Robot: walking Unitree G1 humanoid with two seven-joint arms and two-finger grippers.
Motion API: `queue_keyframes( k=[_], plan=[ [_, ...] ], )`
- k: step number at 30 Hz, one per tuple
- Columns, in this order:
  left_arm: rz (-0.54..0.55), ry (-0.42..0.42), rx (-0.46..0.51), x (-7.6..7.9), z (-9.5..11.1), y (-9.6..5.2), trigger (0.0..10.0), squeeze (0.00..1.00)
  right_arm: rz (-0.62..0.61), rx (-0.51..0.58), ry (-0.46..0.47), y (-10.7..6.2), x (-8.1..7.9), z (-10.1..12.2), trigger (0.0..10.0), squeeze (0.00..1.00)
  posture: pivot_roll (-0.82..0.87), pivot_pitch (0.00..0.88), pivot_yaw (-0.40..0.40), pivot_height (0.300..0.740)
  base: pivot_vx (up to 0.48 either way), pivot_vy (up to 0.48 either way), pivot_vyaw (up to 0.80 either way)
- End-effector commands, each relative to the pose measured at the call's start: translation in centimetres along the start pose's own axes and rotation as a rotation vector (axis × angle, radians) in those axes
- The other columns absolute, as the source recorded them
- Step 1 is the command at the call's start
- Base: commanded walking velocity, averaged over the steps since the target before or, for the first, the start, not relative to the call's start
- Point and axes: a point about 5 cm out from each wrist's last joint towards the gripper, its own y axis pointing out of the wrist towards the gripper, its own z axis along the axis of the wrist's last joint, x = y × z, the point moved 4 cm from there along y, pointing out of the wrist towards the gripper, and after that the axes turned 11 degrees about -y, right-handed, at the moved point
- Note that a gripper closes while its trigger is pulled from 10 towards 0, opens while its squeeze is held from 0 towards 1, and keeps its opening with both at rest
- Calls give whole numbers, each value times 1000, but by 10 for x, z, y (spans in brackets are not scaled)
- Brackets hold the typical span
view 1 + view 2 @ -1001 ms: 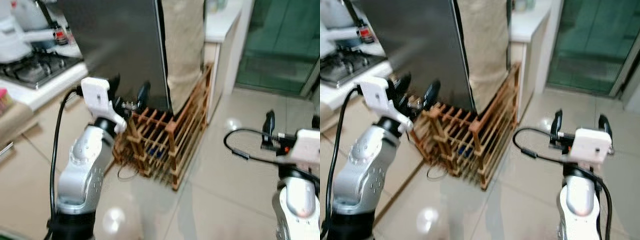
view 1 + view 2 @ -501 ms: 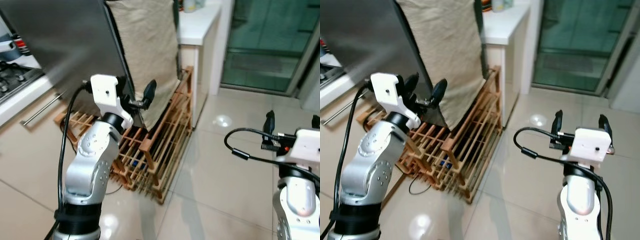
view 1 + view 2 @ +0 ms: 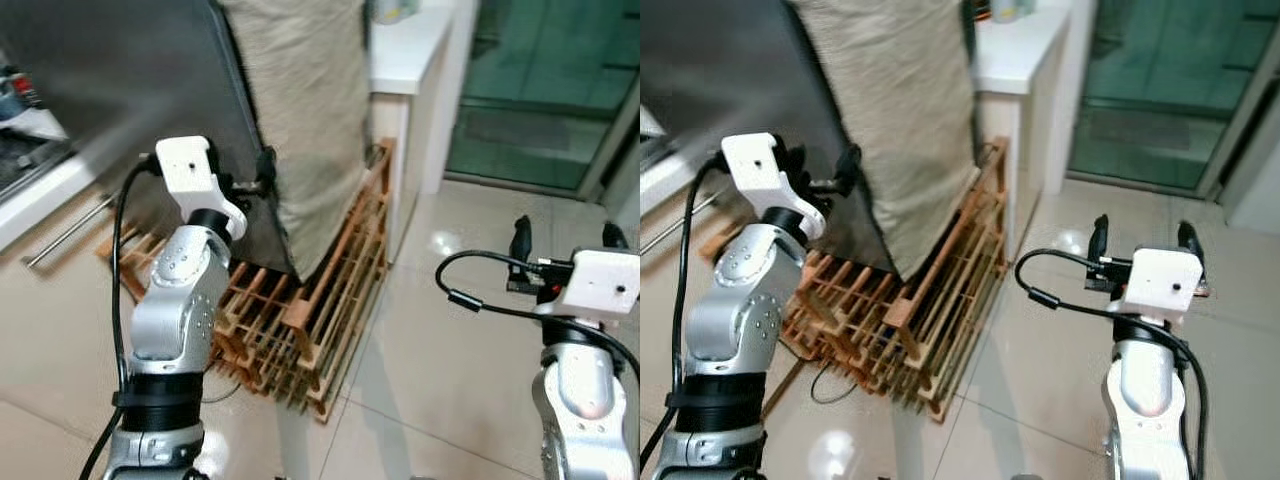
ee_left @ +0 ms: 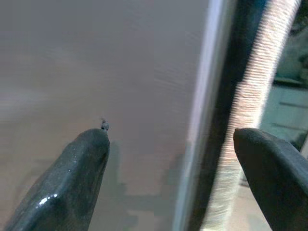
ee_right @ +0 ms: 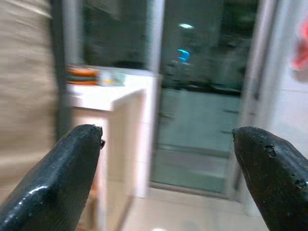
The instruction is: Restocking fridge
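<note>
A tiled kitchen floor (image 3: 440, 330) is seen, with a white counter (image 3: 415, 50) and a green glass door (image 3: 540, 90) behind. The fridge (image 3: 120, 90), a tall grey steel cabinet, stands on a wooden slatted rack (image 3: 300, 310). Its side is draped with a beige cloth (image 3: 310, 110).

The left gripper (image 4: 168, 159) is raised to the fridge at the front edge. Its fingers (image 4: 79, 173) are spread apart and nothing is held. In the left wrist view, one finger lies over the steel face and the other over the cloth, with the dark door seam (image 4: 226, 110) between them. Whether the fingers touch the steel cannot be told.

The right gripper (image 3: 1142, 240) is held up over the open floor, well apart from the fridge. Its fingers are spread and empty.

No goods for restocking can be made out, so the door is judged to be the first thing to be handled.

The door is judged to be stiff, heavy and held by a seal. The steel face is smooth and is likely to be slippery under the finger pads. A hold is best taken at the door edge beside the seam. The cloth is soft and loose and should not be gripped
</note>
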Motion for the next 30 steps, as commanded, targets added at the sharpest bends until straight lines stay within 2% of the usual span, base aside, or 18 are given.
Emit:
queue_keyframes(
  k=[1,2,3,5,11,15,20,30],
  plan=[
    [-25,17,17,5,6,2,10000,0,2,4,-5,1,0,1,10000,0,-115,0,118,732,0,0,0],
    [-54,33,20,12,6,5,10000,0,1,8,-6,2,1,1,10000,0,-116,0,116,732,0,0,0],
    [-54,33,20,12,6,5,10000,0,1,8,-6,2,1,1,10000,0,-116,0,116,732,0,0,0],
    [-126,-11,15,27,8,12,10000,0,3,11,-7,3,0,2,10000,0,-119,0,119,732,0,0,0],
    [-202,-64,-29,43,2,13,10000,0,-9,10,-10,2,1,2,10000,0,-129,0,129,732,0,0,0],
    [-181,-38,-34,38,-1,16,10000,0,-13,5,-10,1,2,1,10000,0,-133,0,132,732,0,0,0],
    [-209,-36,-44,45,-3,21,10000,0,-5,1,-11,1,1,0,10000,0,-132,0,129,732,0,0,0],
    [-177,-44,-61,35,-4,28,10000,0,-11,-2,-11,-1,2,0,10000,0,-136,0,133,732,0,0,0]
  ],
)
